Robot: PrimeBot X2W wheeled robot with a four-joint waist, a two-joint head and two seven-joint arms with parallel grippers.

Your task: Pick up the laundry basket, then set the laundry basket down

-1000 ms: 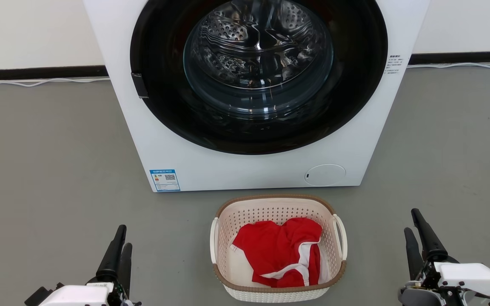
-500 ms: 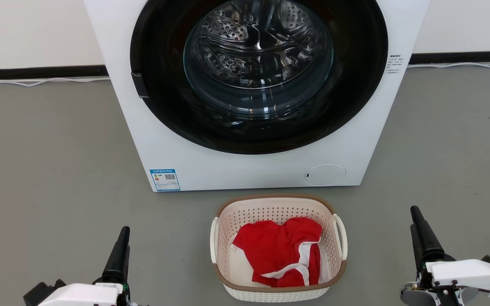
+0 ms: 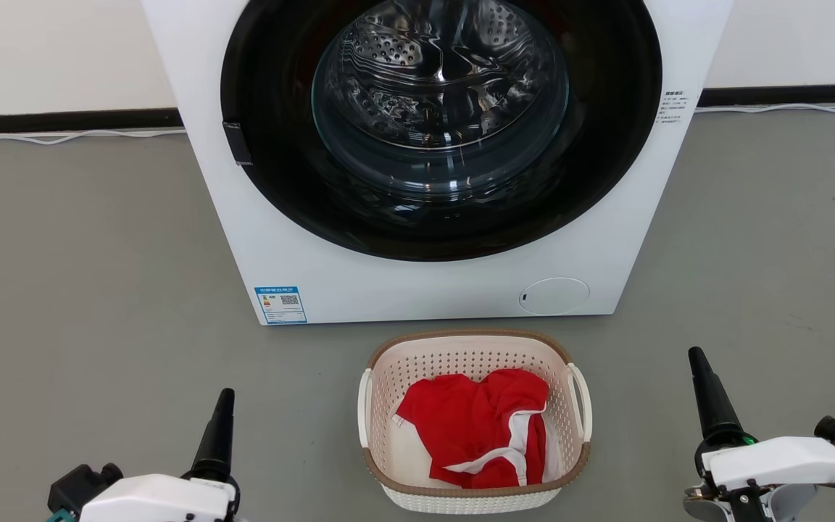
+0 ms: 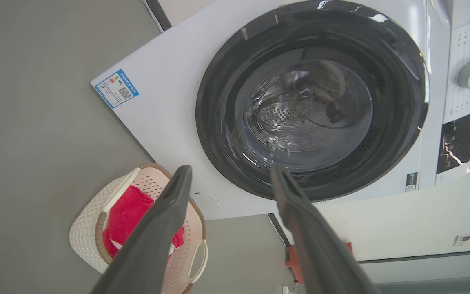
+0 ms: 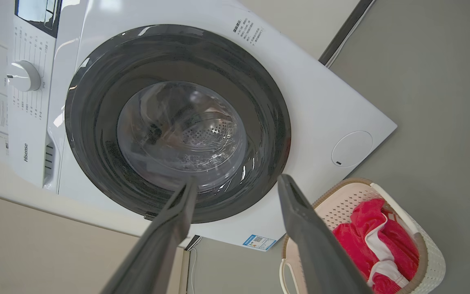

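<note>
At the lower left and lower right of the frame, my left claw [image 3: 225, 399] and right claw [image 3: 696, 357] hover over the grey floor [image 3: 84, 290], each spread wide and empty. Between them, at bottom centre, the laundry basket [image 3: 472, 500] sits on the floor holding a red garment [image 3: 475, 428]. The white washing machine [image 3: 280, 239] stands just behind it.

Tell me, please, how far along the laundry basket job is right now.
Done: nothing yet; the laundry basket sits on the floor before the washing machine, a red garment inside. In hand: the left gripper and right gripper flank it, both open, touching nothing. Left: grasp it, lift it, set it down.
</note>
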